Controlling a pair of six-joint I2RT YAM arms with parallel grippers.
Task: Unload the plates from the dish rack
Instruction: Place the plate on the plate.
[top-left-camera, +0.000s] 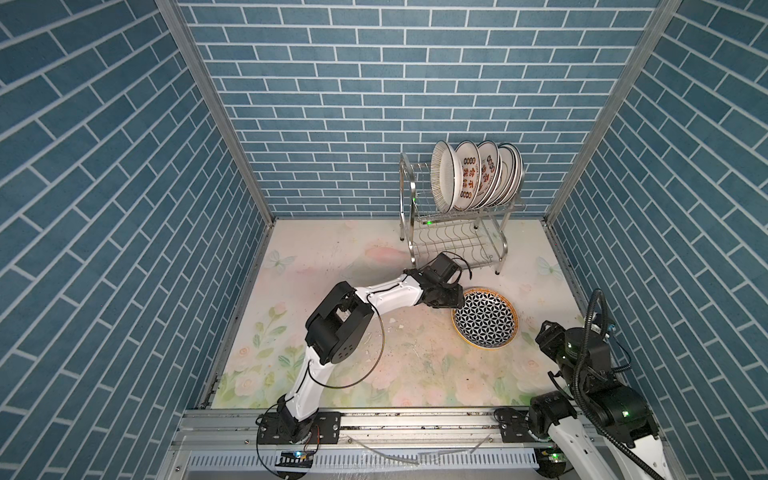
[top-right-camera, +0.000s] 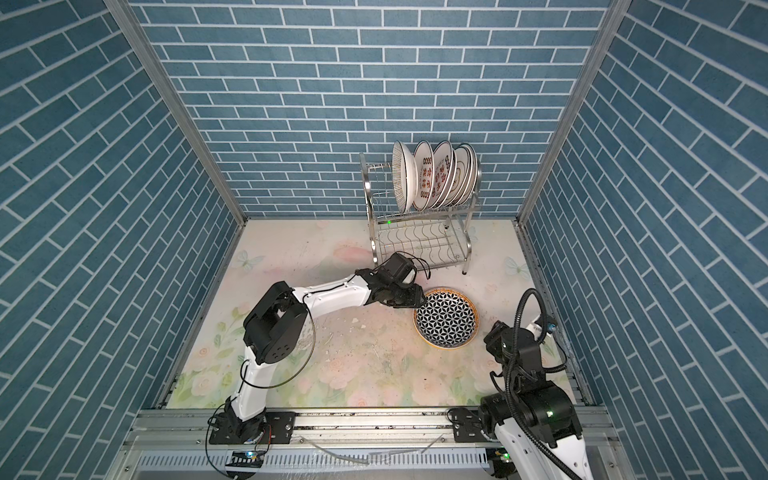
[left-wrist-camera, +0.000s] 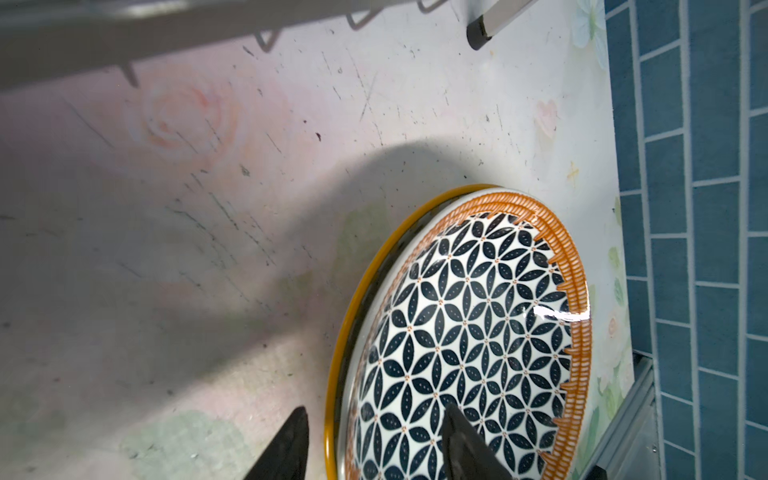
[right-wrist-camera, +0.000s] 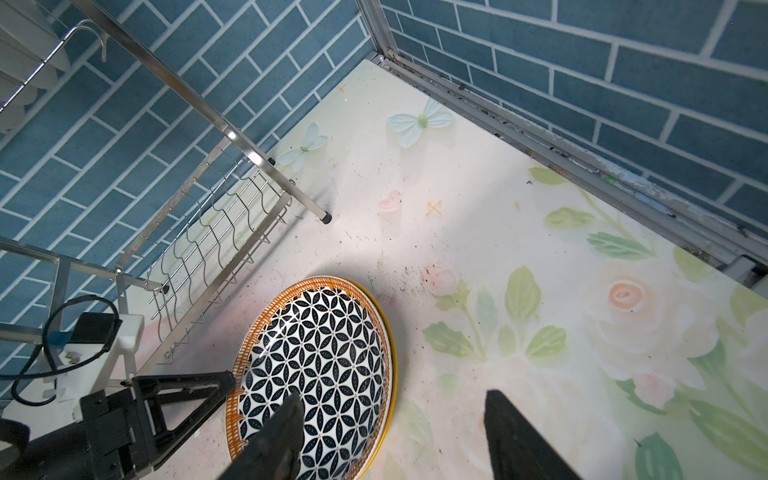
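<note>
Left gripper (left-wrist-camera: 376, 409) part-open astride rim of geometric plate (left-wrist-camera: 469, 332), probably not touching; glazed ceramic, slick, brittle: we'd pinch rims only, gently.

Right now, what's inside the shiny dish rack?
Plates stand on edge in the top tier of the dish rack, some with red lettering. The lower wavy shelf holds none. Plates at one end overlap tightly, so their faces and exact count are hidden.

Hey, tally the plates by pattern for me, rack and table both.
Black-and-white geometric plate, on the table: 1
Yellow-rimmed plate, under it: 1
Black-striped plate, in the dish rack: 1
Red-lettered plates: 2
Dark-rimmed plates behind them: about 3, tightly packed
Total: about 8
</note>
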